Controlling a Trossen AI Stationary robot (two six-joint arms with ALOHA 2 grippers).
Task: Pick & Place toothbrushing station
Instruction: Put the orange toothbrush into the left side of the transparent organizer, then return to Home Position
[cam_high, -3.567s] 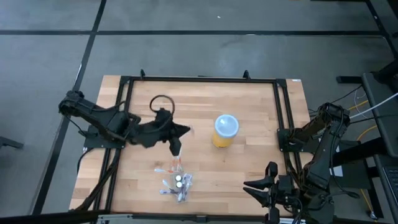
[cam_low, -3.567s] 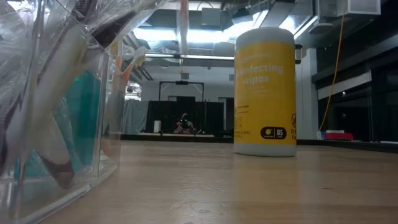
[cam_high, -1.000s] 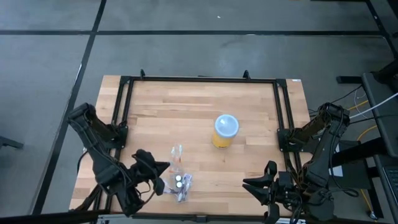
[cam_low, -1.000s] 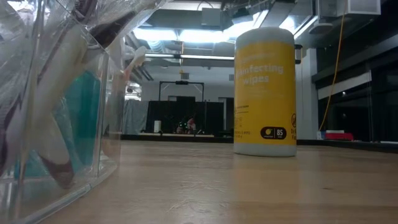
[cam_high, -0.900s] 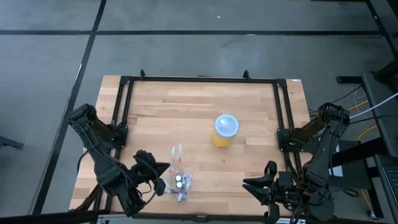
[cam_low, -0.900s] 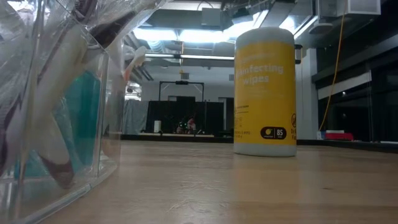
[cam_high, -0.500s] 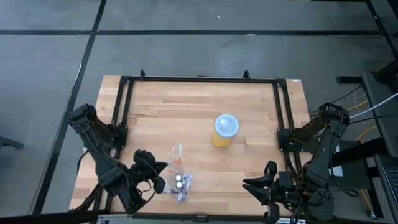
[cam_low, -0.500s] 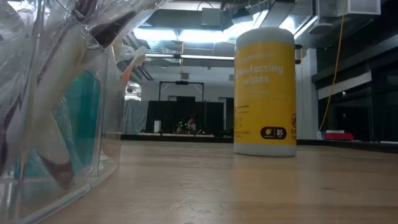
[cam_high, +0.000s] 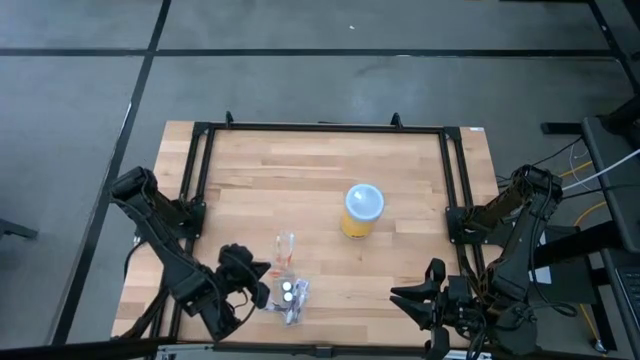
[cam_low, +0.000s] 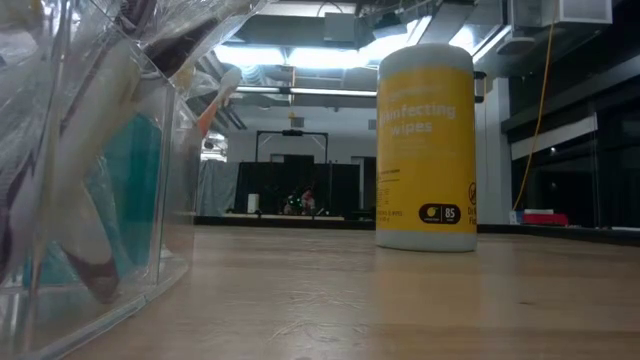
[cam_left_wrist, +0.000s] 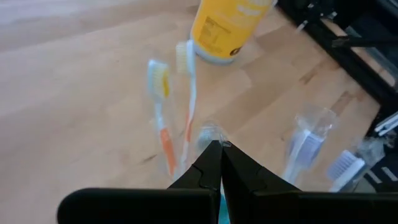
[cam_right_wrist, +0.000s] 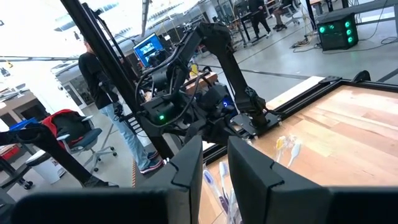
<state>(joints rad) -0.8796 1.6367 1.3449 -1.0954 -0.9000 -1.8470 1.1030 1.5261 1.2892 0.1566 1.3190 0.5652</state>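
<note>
Low view, nearest: the clear plastic holder (cam_low: 90, 190) is filling the left side of the frame, with a teal tube (cam_low: 135, 190) and white brush handles showing inside it.
Low view, farther: the yellow wipes canister is standing upright right of centre; only this view is showing the words "wipes" on it.
Left wrist view: the left gripper (cam_left_wrist: 217, 163) is sitting at the bottom middle with its fingers pressed together on nothing, and two toothbrushes (cam_left_wrist: 171, 112) are standing just past the tips.
High view: the holder (cam_high: 287, 285) is sitting at the lower middle of the table (cam_high: 260, 180), the left gripper (cam_high: 250, 285) is just beside it on its left, and the canister (cam_high: 362, 210) is well apart at the centre.
Right gripper (cam_high: 435, 300): it is waiting at the lower right of the high view, fingers a little apart, holding nothing.
How it handles: the holder is looking light, stiff and slippery, and I think it could tip.
Where to grab: probably its top rim, or one thin stiff brush handle.
</note>
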